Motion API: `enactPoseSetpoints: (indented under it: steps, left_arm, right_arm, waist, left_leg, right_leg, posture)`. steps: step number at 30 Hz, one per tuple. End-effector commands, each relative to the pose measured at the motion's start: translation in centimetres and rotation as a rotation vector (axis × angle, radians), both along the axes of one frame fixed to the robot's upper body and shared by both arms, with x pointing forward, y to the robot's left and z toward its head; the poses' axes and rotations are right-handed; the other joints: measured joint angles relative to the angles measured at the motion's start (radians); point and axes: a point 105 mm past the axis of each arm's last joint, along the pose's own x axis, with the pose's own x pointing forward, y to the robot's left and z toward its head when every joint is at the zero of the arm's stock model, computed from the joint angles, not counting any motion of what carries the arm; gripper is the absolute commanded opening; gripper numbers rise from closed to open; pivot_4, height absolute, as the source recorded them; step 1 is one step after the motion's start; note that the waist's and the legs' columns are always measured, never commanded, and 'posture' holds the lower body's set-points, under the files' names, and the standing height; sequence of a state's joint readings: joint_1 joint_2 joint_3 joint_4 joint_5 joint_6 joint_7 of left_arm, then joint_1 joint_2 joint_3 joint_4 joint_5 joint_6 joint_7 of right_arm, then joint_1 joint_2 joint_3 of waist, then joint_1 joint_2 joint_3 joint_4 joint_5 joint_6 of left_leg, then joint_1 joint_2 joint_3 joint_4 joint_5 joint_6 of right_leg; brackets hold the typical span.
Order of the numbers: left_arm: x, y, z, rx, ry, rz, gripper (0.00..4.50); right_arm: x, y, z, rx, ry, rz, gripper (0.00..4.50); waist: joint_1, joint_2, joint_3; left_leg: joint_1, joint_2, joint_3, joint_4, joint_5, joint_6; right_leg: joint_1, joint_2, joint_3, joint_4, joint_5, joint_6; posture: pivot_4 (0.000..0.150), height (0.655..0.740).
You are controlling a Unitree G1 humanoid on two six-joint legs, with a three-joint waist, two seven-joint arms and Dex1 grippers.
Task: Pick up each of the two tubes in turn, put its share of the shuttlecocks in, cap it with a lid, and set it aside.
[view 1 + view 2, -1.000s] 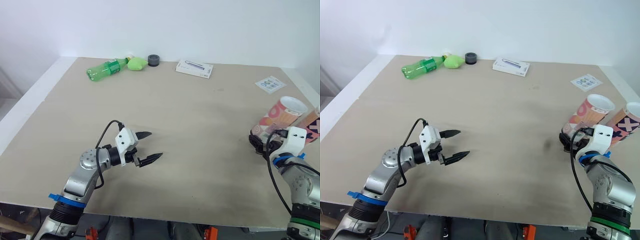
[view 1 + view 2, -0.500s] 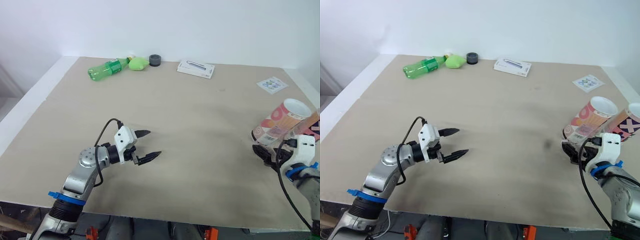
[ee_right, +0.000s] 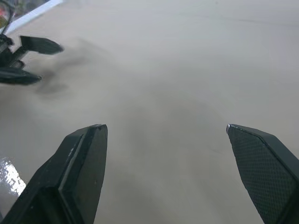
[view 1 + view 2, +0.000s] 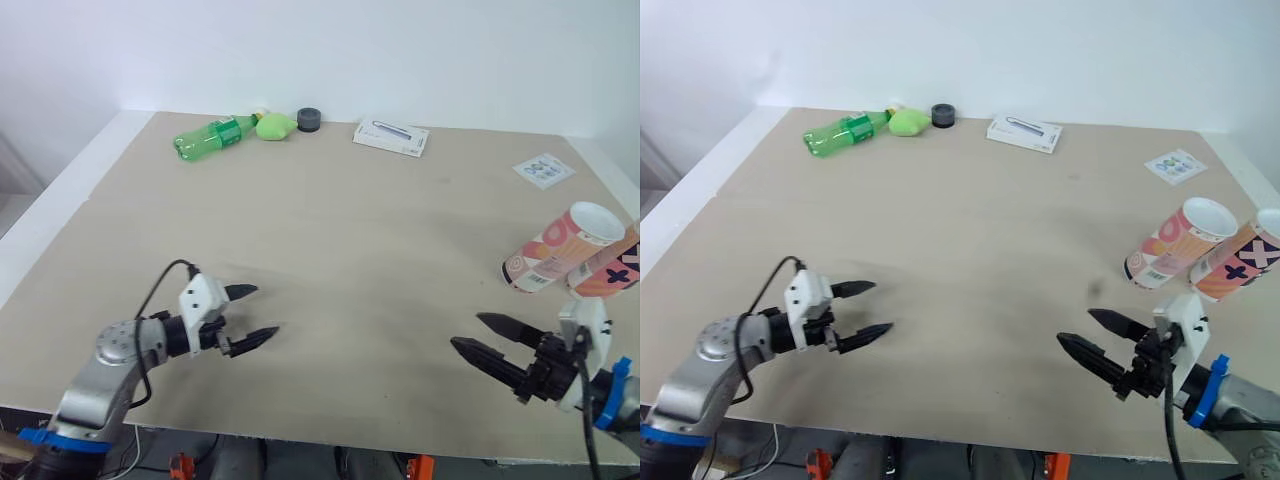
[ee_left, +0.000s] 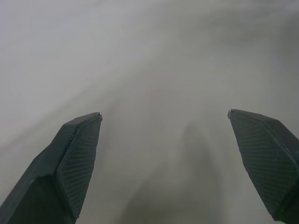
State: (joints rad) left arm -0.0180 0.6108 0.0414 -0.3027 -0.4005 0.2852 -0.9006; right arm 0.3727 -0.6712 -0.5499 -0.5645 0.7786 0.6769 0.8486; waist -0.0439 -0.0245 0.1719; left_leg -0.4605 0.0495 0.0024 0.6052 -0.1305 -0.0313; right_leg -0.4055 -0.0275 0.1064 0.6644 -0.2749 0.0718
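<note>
Now the left end effector (image 4: 262, 310) sits further back toward the near-left corner of the pale wooden bench (image 4: 380, 230) than a second ago, its two black fingers apart and empty. The right end effector (image 4: 468, 331) has drawn back from the right edge and points across the bench, fingers spread wide, holding nothing. At that right edge the pink-and-orange patterned cardboard tube (image 4: 553, 252) stands upright, just beside the orange tube with black crosses (image 4: 608, 272).
</note>
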Motion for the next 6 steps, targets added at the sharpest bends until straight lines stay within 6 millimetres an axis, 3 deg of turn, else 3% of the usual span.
enactPoseSetpoints:
  steps: [1, 6]
  left_arm:
    - [-0.3, 0.3, 1.2, 0.004, -0.058, 0.021, 4.5]
    - [0.0, -0.4, 2.4, -0.067, -0.079, 0.034, 4.5]
  right_arm:
    - [0.2, 0.1, -0.2, -0.021, -0.027, -0.004, 4.38]
    - [0.7, 1.1, -1.6, -0.034, -0.002, 0.034, 4.38]
  waist:
    - [0.002, 0.0, 0.0]
    - [0.002, -0.001, 0.0]
  left_leg:
    - [0.0, -0.001, 0.0, 0.0, 0.0, 0.0]
    - [0.0, -0.003, 0.004, 0.0, -0.001, -0.001]
  right_leg:
    - [-0.001, -0.002, -0.001, 0.0, 0.0, 0.0]
    - [-0.001, -0.007, -0.002, -0.001, -0.001, 0.001]
  posture:
    - [0.15, 0.7294]
    - [0.15, 0.7294]
